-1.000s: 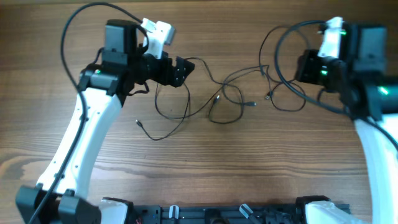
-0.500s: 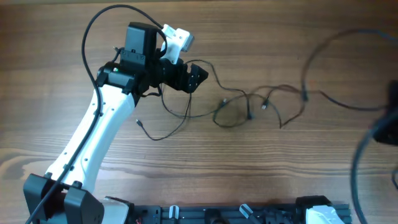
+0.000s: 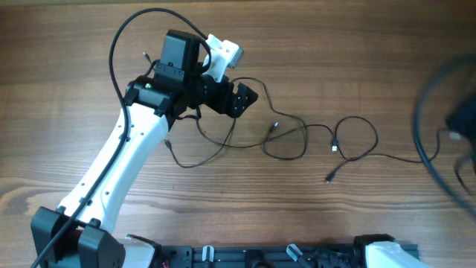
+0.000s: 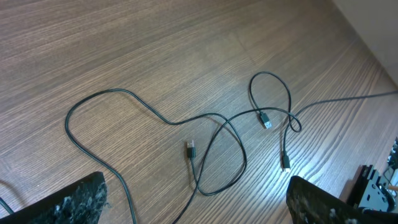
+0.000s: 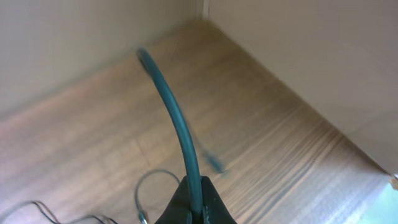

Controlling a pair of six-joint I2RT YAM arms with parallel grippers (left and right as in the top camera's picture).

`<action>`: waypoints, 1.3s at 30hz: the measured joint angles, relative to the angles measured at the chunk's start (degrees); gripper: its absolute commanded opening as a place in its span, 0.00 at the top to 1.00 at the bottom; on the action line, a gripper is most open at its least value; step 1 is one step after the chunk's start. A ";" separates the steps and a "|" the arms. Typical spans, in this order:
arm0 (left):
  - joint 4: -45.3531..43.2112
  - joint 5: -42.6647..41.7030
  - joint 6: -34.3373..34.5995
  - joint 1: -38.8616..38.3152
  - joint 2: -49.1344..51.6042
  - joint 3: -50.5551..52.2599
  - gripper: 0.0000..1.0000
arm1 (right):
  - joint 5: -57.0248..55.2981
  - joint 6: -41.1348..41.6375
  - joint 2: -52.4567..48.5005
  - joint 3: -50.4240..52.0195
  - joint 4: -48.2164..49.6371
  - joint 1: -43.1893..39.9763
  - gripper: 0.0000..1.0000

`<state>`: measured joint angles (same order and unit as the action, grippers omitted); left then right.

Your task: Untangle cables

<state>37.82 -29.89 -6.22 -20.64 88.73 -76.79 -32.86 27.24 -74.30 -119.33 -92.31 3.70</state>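
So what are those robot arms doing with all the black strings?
They are untangling thin black cables on the wooden table. The right tool is pinched shut on one cable, far out at the right side. The left tool hovers open above the loose loops, holding nothing. The cables cross in a few spots, so it's not done.

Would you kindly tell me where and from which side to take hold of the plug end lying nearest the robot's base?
Grip the straight stretch just behind the plug end, coming down from above with the left claw across it: it lies flat on the table, clear of the loops.
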 measured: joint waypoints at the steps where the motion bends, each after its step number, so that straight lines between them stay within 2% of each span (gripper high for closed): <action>1: 0.07 -0.02 -0.02 0.00 0.00 0.00 0.06 | 0.28 0.02 -2.75 0.33 0.04 0.00 0.96; 5: 0.17 -0.02 -0.20 0.00 0.02 0.00 0.06 | 2.54 0.15 -13.29 0.87 1.51 0.02 0.96; 11: 0.42 0.00 -0.20 0.00 2.51 0.00 0.03 | 14.97 -8.31 -21.88 1.18 15.67 0.00 0.96; 19: 1.88 -0.04 -0.85 -1.84 7.30 0.00 0.04 | 30.91 -17.38 -22.60 1.36 31.71 0.00 0.96; 26: 1.79 -0.07 -2.60 -6.34 7.93 0.00 0.04 | 40.00 -21.66 -23.02 1.36 48.24 0.00 0.96; 32: 1.84 -0.07 -2.80 -7.17 7.93 0.00 0.04 | 37.88 -23.50 -27.02 1.16 47.21 0.00 0.96; 39: 2.19 -0.07 -2.97 -7.17 7.93 0.00 0.03 | 37.42 -23.21 -45.16 1.14 41.33 0.02 0.96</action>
<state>40.01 -29.95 -9.19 -27.81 96.66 -76.79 4.56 4.03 -119.46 -118.19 -50.98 3.73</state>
